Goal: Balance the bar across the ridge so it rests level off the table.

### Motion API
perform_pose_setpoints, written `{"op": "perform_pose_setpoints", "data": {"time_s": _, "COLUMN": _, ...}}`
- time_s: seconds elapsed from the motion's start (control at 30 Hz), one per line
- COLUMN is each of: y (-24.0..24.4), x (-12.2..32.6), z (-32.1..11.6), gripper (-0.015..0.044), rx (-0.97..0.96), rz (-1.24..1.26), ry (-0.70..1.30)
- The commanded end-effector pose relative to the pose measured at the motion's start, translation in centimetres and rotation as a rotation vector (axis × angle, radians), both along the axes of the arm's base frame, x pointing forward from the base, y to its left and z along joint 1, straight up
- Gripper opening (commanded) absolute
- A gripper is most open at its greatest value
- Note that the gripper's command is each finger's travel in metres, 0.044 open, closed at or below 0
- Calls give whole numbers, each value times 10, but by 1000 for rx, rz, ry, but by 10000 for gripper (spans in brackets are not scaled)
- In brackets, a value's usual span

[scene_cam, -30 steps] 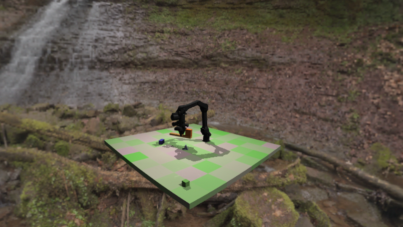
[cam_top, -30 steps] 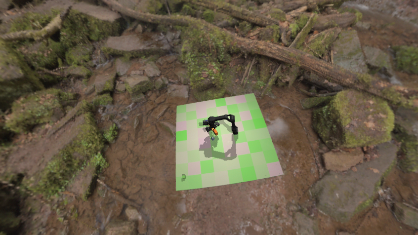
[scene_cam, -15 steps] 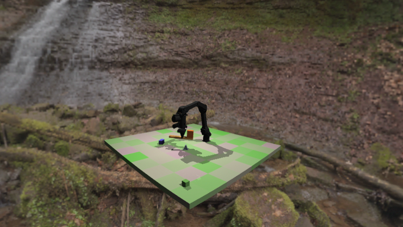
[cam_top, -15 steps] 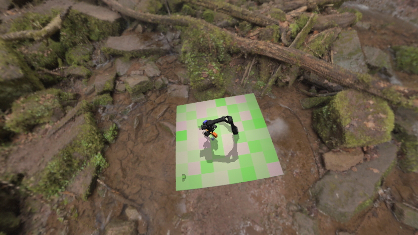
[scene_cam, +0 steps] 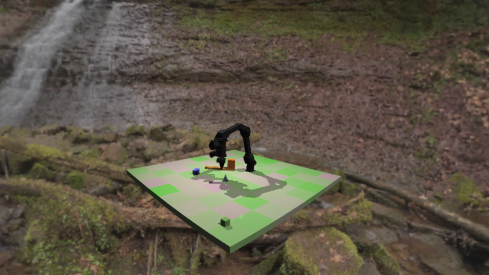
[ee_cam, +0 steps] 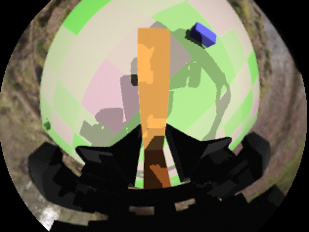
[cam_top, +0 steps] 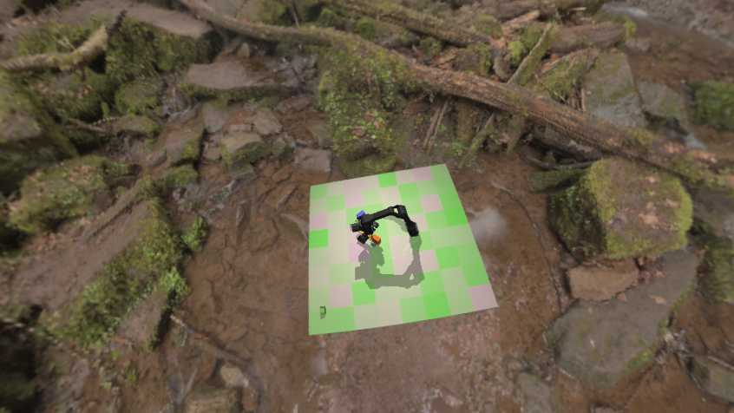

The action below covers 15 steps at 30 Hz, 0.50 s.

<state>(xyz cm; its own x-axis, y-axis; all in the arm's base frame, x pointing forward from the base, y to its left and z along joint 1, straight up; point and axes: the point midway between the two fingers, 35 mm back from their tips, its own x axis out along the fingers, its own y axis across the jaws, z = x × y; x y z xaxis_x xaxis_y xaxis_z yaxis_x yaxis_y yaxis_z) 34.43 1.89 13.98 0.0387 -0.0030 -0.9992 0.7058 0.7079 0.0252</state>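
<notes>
Gripper (scene_cam: 221, 166) clamped on orange bar (scene_cam: 220, 166), mid-frame in exterior view, above table (scene_cam: 191, 205); blue cube (scene_cam: 195, 171) left of it, ridge (scene_cam: 225, 178) below.

Blue cube (scene_cam: 195, 171) near bar's (scene_cam: 218, 167) end

Arm (scene_cam: 239, 131): matte black throughout, slim boxy links joined by bulkier rounded joint housings, on a small black base (scene_cam: 250, 167). Claw (scene_cam: 221, 164): black, two tapered angular fingers. Markings, cables and screws too small to tell.
</notes>
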Motion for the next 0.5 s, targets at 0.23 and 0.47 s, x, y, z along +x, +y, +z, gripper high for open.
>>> {"op": "perform_pose_setpoints", "data": {"time_s": 0.23, "y": 2, "x": 2, "z": -18, "gripper": 0, "rx": 5, "rz": 5, "ry": 3}}
{"op": "perform_pose_setpoints", "data": {"time_s": 0.47, "y": 2, "x": 2, "z": -29, "gripper": 0, "rx": 5, "rz": 5, "ry": 3}}
